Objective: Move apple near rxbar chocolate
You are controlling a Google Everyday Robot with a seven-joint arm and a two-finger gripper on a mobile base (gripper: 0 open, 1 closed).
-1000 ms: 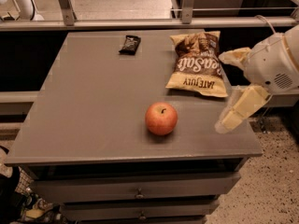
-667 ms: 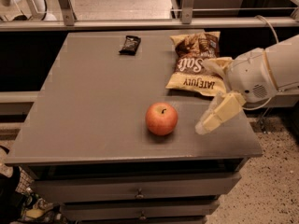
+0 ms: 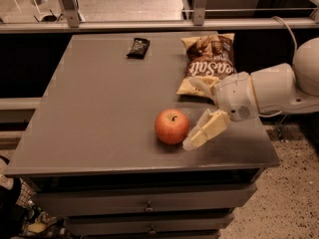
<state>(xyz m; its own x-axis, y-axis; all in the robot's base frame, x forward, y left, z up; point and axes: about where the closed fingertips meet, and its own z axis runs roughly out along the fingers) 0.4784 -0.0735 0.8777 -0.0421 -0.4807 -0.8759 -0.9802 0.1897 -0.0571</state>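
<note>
**Arm lines up on apple at table's front edge**

The gripper point(image 3: 203, 131) hangs low just right of the apple point(image 3: 172, 126), angled toward it — seemingly set for a grasp. It has hold of nothing, and it is fully open. The rxbar chocolate point(image 3: 138, 48) lies well apart at the far edge; the chip bag point(image 3: 209, 63) sits right of the bare table point(image 3: 99, 113) between them — likely no obstacle.

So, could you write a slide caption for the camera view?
Open gripper beside the apple on the table; rxbar chocolate and chip bag lie farther back.
</note>
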